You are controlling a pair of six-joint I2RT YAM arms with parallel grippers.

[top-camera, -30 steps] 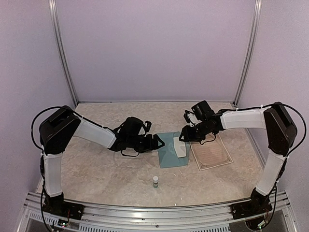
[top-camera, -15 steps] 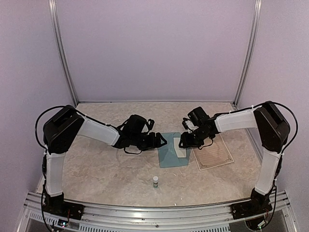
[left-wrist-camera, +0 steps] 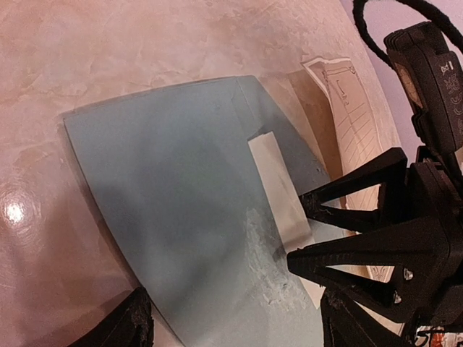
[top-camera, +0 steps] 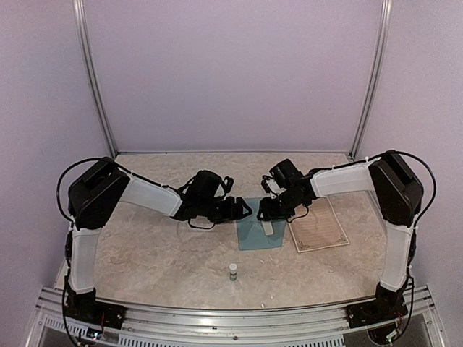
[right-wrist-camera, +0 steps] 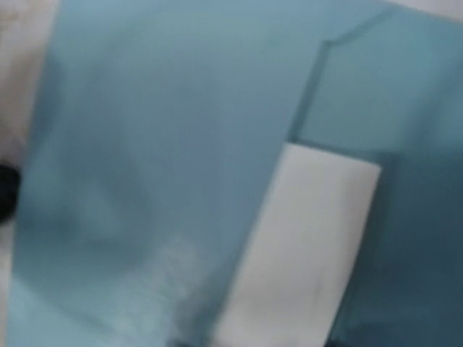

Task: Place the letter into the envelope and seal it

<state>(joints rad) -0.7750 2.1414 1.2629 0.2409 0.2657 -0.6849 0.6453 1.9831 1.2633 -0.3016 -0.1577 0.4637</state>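
A marbled table carries the envelope, a certificate and a glue stick.

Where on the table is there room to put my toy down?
Bare patches: the marbled tabletop left of the small glue stick, and the far strip by the back wall. It is crowded mid-table, around the flat teal-blue paper envelope and the bordered printed sheet.

Lilac walls, metal corner posts, marbled beige tabletop.

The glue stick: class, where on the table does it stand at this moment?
In the top external view the glue stick stands upright near the table's front edge, roughly central, apart from and just in front of the envelope, between the two arm bases.
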